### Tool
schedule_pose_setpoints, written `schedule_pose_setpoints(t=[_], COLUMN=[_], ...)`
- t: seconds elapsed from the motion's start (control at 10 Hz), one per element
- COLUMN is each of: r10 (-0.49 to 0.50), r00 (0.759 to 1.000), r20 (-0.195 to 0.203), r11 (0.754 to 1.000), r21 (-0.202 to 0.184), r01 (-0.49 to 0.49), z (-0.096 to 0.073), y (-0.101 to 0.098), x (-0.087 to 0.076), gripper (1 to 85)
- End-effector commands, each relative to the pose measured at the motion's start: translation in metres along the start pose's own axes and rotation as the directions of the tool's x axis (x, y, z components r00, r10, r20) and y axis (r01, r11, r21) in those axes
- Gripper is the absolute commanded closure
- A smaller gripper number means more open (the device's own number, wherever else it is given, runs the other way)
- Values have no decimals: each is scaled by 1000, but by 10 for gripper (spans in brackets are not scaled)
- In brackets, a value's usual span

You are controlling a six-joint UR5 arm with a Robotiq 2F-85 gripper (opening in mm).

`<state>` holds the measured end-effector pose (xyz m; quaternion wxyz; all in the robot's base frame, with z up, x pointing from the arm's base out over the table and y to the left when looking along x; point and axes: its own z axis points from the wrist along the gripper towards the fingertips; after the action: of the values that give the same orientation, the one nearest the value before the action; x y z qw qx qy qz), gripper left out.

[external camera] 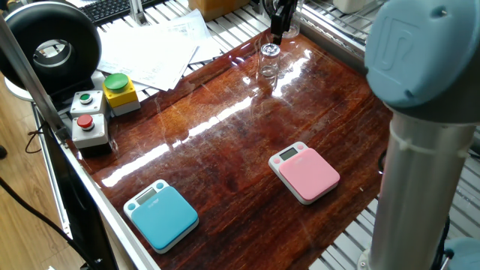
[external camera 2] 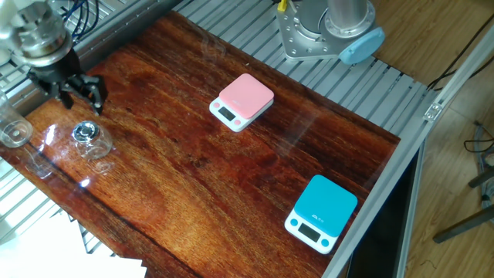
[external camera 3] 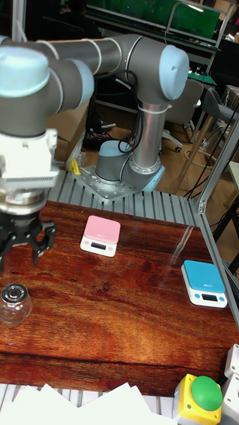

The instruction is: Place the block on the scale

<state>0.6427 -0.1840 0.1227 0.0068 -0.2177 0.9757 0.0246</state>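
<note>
The block (external camera: 268, 60) (external camera 2: 89, 140) (external camera 3: 14, 303) is a small clear jar standing upright at the far end of the wooden table. My gripper (external camera 2: 82, 102) (external camera 3: 20, 259) (external camera: 277, 30) hangs open and empty just above and behind it, not touching it. The scale (external camera: 307, 173) (external camera 2: 243, 100) (external camera 3: 101, 234), pink with a small grey display, lies flat well away from the block, toward the robot base, with nothing on it.
A blue scale (external camera: 160, 214) (external camera 2: 323, 212) (external camera 3: 205, 282) lies near a table corner. A taller clear glass vessel (external camera 2: 13, 135) stands beside the block at the table edge. A button box (external camera: 120, 92), papers (external camera: 157, 49) and the robot base (external camera 2: 324, 35) border the table.
</note>
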Motion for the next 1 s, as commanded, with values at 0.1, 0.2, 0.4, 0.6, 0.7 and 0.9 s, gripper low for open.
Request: schedule_pose_setpoints(t=[0.1,0.2,0.4,0.6,0.7,0.9], r10=[49,75,78,61,47,44], r00=[998,997,997,998,999,999], r20=[-27,-29,-25,-20,-14,-26], r11=[999,997,997,998,999,998], r21=[-19,-18,-11,-28,-26,-34], r01=[-49,-75,-78,-61,-47,-45], z=[11,11,11,25,32,37], y=[-5,-6,-7,-8,-11,-8], x=[3,4,3,-9,-14,-19], gripper=[257,257,257,257,253,220])
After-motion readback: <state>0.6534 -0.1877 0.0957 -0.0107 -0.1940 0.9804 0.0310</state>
